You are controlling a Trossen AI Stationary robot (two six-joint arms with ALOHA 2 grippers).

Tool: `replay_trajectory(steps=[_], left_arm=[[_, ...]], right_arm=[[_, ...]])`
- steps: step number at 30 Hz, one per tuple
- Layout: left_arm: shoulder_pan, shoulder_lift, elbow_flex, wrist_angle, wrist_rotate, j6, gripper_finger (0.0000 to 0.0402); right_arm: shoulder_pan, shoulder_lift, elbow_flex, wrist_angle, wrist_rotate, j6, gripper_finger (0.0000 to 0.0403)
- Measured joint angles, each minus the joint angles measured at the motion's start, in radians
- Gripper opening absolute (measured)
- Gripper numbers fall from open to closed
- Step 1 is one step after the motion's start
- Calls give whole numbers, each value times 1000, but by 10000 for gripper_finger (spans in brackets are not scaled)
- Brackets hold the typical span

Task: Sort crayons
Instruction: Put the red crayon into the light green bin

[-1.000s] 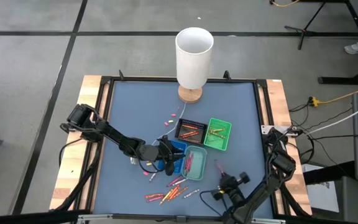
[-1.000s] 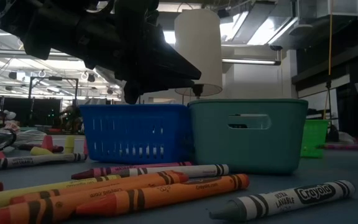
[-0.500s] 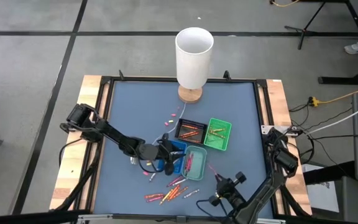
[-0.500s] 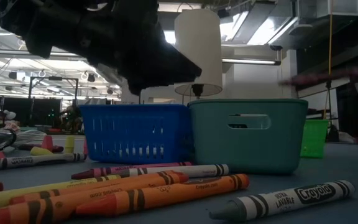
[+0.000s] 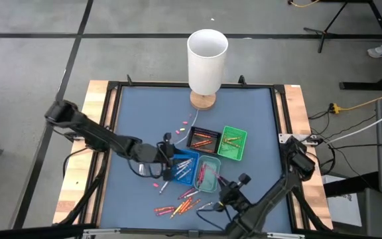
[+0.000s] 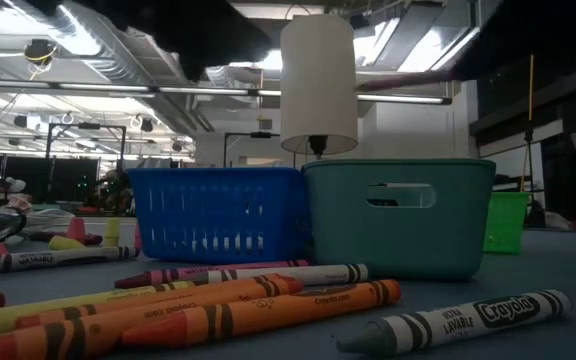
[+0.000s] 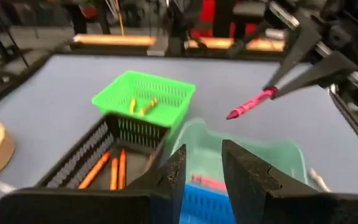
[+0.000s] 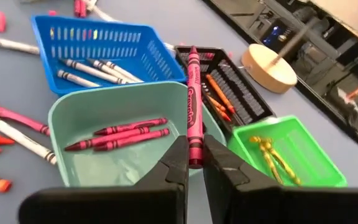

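- The bench (image 5: 151, 113), a blue-grey mat in a dark frame, carries four small trays bunched together; the teal tray (image 8: 114, 146) serves here as the landmark, and a tall white cylinder (image 5: 207, 60) on a wooden base stands well behind it.
- The right pincer (image 8: 193, 163) is closed on a pink crayon (image 8: 193, 106), gripping it at one end so the stick points forward, nearly level, just above the teal tray's rim.
- The left pincer (image 7: 199, 167) hangs over the blue tray (image 8: 101, 46) just beside the teal one, its fingers slightly apart and holding nothing.
- Pink crayons (image 8: 120, 135) already lie inside the teal tray; orange ones sit in the black tray (image 8: 232, 84) behind it, yellow in the green tray (image 8: 284, 152).
- Loose crayons (image 5: 181, 206) lie scattered on the mat in front of the teal tray.
- Each crayon looks light, stiff and brittle, a paper-wrapped wax stick likely to snap if squeezed hard; a mid-length grip on the wrapper seems safest.
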Motion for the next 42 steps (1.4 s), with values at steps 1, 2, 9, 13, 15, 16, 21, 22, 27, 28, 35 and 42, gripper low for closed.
replay_trajectory(steps=[1,2,9,13,15,16,21,22,27,28,35,42], left_arm=[[-2,-28,0,-53,10,-12,89],[-2,-54,0,-101,20,-26,89],[-3,-171,0,-353,73,-106,89],[-3,-188,0,-391,77,-107,89],[-3,-188,0,-391,78,-108,89],[-3,-188,0,-392,78,-108,89],[-3,-188,0,-391,78,-108,89],[-3,-188,0,-391,78,-108,89],[-3,-188,0,-392,78,-108,89],[-3,-188,0,-393,78,-108,89],[-3,-188,0,-393,78,-108,88],[-3,-188,0,-393,78,-108,88]], right_arm=[[-13,0,0,29,-5,-62,28],[-25,0,0,54,-12,-122,28],[-105,0,0,116,-115,-401,28],[-131,-1,0,117,-136,-491,28],[-140,-1,0,121,-150,-537,28],[-146,-1,0,125,-159,-562,28],[-151,-1,0,178,-192,-674,28],[-151,-1,0,188,-195,-684,28],[-150,-1,0,203,-196,-704,28],[-151,-1,0,204,-196,-704,28],[-151,-1,0,223,-195,-708,28],[-151,-1,0,247,-198,-753,28]])
